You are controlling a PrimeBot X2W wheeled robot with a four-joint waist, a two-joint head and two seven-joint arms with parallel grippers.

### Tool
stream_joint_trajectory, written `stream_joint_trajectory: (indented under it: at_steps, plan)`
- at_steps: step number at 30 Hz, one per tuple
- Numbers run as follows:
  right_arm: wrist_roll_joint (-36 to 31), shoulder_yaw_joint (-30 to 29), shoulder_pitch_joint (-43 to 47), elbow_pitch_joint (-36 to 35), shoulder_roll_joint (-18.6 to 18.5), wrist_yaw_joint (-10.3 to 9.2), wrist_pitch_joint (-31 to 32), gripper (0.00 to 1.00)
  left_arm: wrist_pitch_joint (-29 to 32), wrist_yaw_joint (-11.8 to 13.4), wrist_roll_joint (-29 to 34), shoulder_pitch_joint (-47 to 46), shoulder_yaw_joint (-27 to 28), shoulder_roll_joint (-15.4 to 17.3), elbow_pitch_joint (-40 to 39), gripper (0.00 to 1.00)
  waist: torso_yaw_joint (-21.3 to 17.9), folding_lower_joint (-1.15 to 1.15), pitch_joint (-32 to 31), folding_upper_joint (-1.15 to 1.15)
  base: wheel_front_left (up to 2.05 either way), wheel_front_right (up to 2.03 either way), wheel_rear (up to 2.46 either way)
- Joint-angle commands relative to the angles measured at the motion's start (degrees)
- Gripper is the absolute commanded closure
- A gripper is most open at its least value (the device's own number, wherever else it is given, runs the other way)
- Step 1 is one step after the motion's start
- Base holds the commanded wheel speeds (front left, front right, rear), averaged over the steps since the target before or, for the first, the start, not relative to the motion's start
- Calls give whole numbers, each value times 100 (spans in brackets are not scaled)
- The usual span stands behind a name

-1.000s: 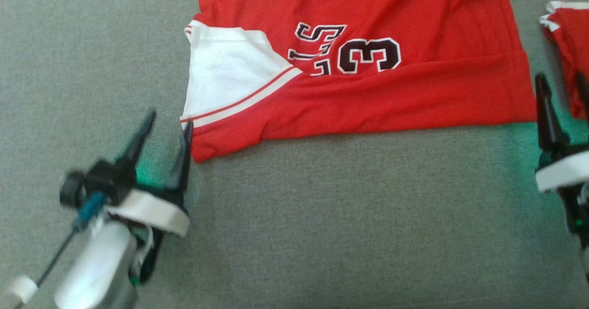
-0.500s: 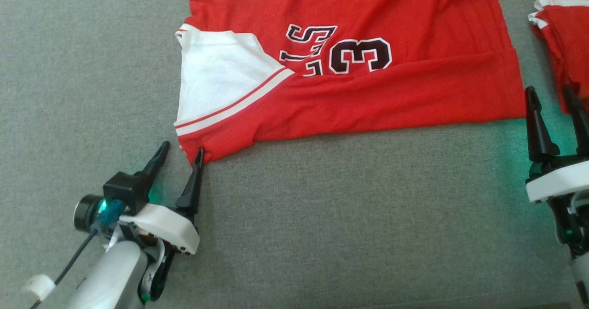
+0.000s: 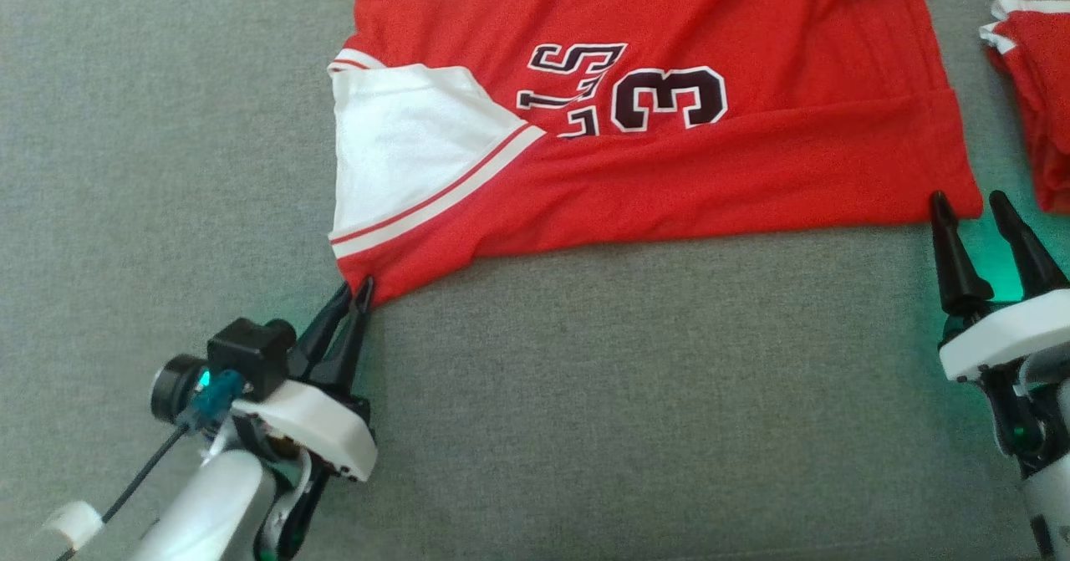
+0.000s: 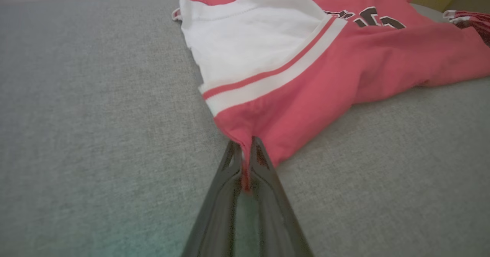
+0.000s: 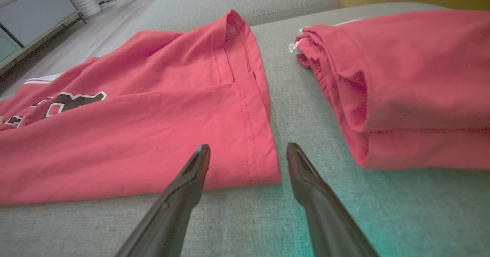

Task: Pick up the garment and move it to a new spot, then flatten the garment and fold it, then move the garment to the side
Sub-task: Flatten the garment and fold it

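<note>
Cushion (image 3: 585,394) under everything: grey, flat, wide. Jersey (image 3: 710,168) lies spread on it just ahead of both my pincers, with its near edge running from one pincer to the other. Long axis is left-right across me, so each arm gets its own end. White sleeve-panel end points to my left, stitched hem end to my right. Second red garment (image 3: 1032,84) sits bunched beyond and outboard of the right pincer, with a strip of cushion between it and the jersey. Not my target.

Left pincer (image 3: 358,285): fingers pinched together on the near-left corner, red cloth caught between them in the wrist view. Right pincer (image 3: 970,201): jaws spread wide, holding nothing, tips low by the cushion and straddling the near-right hem corner. That corner sits between the fingers, closer to the outer one.

Judgement: left grip is made, right grip not yet. Next move hinges on the hem corner lying inside the right jaws, so close there, then lift both ends together. Risk: the jersey looks doubled over near that edge, so the right fingers may catch only the top layer.
</note>
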Motion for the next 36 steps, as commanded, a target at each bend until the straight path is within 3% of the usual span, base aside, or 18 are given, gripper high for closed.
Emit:
stream_joint_trajectory:
  at_steps: [1, 6, 7, 9, 10, 15, 21, 30, 36]
  plan:
    - [53, 35, -94, -78, -86, -5, 54, 0, -78, 29, 82, -76, 215, 262, -180, 100, 25, 0, 20, 0, 0, 0, 0]
    - [3, 47, -210, 181, -105, -5, 330, 1, -108, 6, 169, -195, 223, 394, -242, 100, 56, 0, 43, 0, 0, 0, 0]
    - [2, 60, -229, 222, -103, -5, 367, 11, -117, 9, 179, -210, 225, 406, -246, 100, 60, 0, 42, 0, 0, 0, 0]
    - [79, 123, -253, 261, -95, -5, 431, 93, -124, 7, 184, -223, 222, 424, -243, 100, 65, 0, 32, 0, 0, 0, 0]
    - [151, 189, -243, 263, -101, -5, 486, 100, -133, 8, 185, -228, 223, 430, -239, 100, 70, 0, 24, 0, 0, 0, 0]
    - [469, 378, -127, 138, -257, -5, 576, 100, -131, 19, 171, -195, 221, 470, -248, 100, 91, 0, -58, 0, 0, 0, 0]
    - [767, 410, 246, -134, -690, -5, 479, 100, -42, 76, 89, 104, 230, 620, -416, 100, 124, 0, -324, 0, 0, 0, 0]
    - [1236, 238, 1361, -752, -1232, -5, 571, 100, 293, 242, -154, 894, 103, 737, -926, 100, 234, 0, -822, 0, 0, 0, 0]
    - [1339, 87, 2013, -1064, -1337, -5, 779, 100, 522, 326, -385, 1447, -72, 688, -1367, 100, 276, 0, -899, 0, 0, 0, 0]
